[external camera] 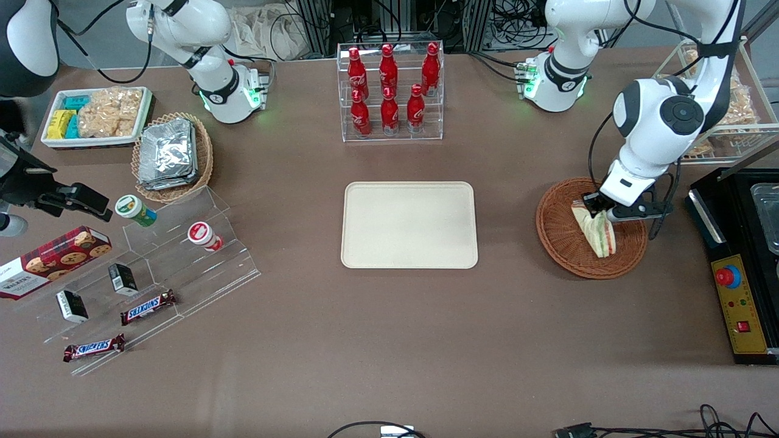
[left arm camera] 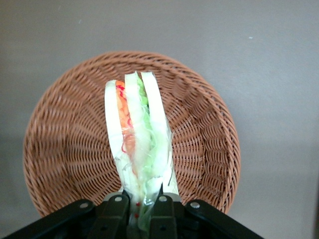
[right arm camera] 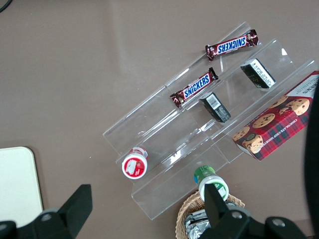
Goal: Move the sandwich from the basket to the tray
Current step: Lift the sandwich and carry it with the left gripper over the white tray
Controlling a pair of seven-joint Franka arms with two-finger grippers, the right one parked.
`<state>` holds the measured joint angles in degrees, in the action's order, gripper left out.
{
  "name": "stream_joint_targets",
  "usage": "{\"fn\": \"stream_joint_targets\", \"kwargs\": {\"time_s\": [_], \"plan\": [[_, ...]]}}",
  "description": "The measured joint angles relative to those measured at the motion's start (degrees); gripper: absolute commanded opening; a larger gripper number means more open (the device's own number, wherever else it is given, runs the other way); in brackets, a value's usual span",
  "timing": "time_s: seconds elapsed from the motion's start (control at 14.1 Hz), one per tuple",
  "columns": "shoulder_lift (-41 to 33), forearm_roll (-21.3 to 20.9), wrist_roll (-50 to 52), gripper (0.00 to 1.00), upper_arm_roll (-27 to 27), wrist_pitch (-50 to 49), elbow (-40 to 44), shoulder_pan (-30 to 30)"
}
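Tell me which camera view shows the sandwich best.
The left wrist view: the sandwich is in the middle of it, filling layers showing, pinched at one end by the hand above the basket. The front view shows it small, partly covered by the hand. The right wrist view does not show it.

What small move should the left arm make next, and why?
Probably a straight lift. The gripper is shut on one corner of the sandwich, which hangs over the basket, so the grasp seems made. The tray lies bare toward the parked arm's end of the table, and raising the sandwich above the wicker rim first should keep it from snagging when carried there.
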<state>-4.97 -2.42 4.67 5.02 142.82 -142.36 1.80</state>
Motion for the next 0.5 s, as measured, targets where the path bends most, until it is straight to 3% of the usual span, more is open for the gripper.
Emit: {"fn": "stream_joint_targets", "kwargs": {"time_s": [0.5], "plan": [[0.03,0.0,-7.26,0.1,3.84,-14.87,12.29,-0.06]]}}
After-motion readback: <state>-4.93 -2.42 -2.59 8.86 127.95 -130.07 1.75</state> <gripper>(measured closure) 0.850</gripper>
